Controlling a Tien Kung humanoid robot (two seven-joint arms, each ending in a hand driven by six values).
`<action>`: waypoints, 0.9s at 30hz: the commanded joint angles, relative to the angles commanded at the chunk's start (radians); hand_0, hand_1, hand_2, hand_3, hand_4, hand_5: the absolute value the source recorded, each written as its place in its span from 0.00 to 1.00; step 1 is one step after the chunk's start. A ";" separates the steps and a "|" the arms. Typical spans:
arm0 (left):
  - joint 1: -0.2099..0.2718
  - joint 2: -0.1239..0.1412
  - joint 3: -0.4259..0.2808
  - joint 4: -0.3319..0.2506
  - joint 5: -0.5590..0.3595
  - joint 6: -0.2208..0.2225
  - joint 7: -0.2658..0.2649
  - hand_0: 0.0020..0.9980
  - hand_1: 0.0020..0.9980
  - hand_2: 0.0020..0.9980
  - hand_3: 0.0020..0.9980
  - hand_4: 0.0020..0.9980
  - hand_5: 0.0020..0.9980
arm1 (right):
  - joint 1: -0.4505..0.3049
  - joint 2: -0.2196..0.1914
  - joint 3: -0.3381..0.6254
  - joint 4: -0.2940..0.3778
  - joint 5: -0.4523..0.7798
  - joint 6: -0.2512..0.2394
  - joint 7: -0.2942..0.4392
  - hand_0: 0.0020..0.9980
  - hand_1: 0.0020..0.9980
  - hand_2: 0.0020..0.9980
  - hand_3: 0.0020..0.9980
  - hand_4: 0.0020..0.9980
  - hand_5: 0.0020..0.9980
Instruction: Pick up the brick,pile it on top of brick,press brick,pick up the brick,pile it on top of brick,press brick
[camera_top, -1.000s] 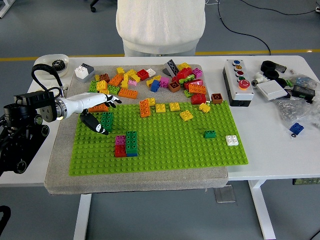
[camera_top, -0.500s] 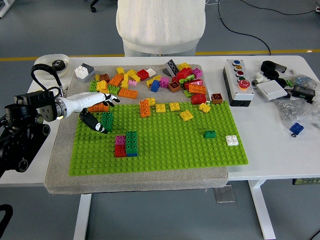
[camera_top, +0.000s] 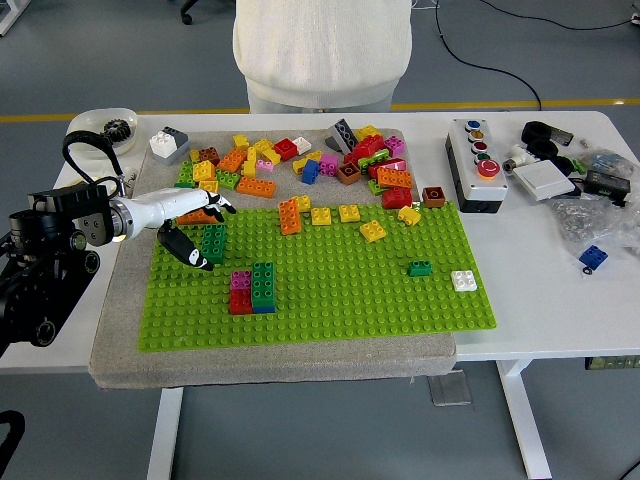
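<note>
My left hand (camera_top: 207, 231), white with black fingertips, reaches in from the left over the green baseplate (camera_top: 330, 300). Its fingers (camera_top: 222, 203) are spread above the far end of a dark green brick (camera_top: 215, 242) standing on the plate. The thumb (camera_top: 186, 248) lies along that brick's left side. An orange brick (camera_top: 193, 216) sits partly hidden under the hand. Just in front stands a low stack: a pink-on-red brick (camera_top: 240, 292) beside a green-on-blue brick (camera_top: 264, 286). My right hand is out of view.
Several loose bricks (camera_top: 300, 160) lie heaped along the mat's far side. A small green brick (camera_top: 419, 268) and a white one (camera_top: 463, 280) sit on the plate's right. A button box (camera_top: 475, 165) and clutter fill the right. A white object stands behind the table.
My left hand has drifted slightly to the left; the dark green brick stays on the plate.
</note>
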 joint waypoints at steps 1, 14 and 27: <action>0.000 -0.001 -0.001 0.002 0.000 0.005 0.003 0.91 0.78 0.76 0.84 1.00 0.19 | 0.000 0.000 0.000 0.000 0.000 0.000 0.000 0.74 0.64 0.72 0.65 0.88 0.41; 0.001 -0.008 -0.001 0.028 0.000 0.042 0.013 0.90 0.78 0.75 0.84 1.00 0.19 | -0.002 0.000 -0.001 0.000 0.000 0.000 0.000 0.74 0.65 0.72 0.65 0.88 0.42; 0.011 -0.008 0.004 0.040 0.000 0.057 0.017 0.89 0.77 0.75 0.84 1.00 0.19 | -0.004 0.001 -0.006 0.000 0.000 0.001 0.002 0.74 0.64 0.72 0.65 0.89 0.42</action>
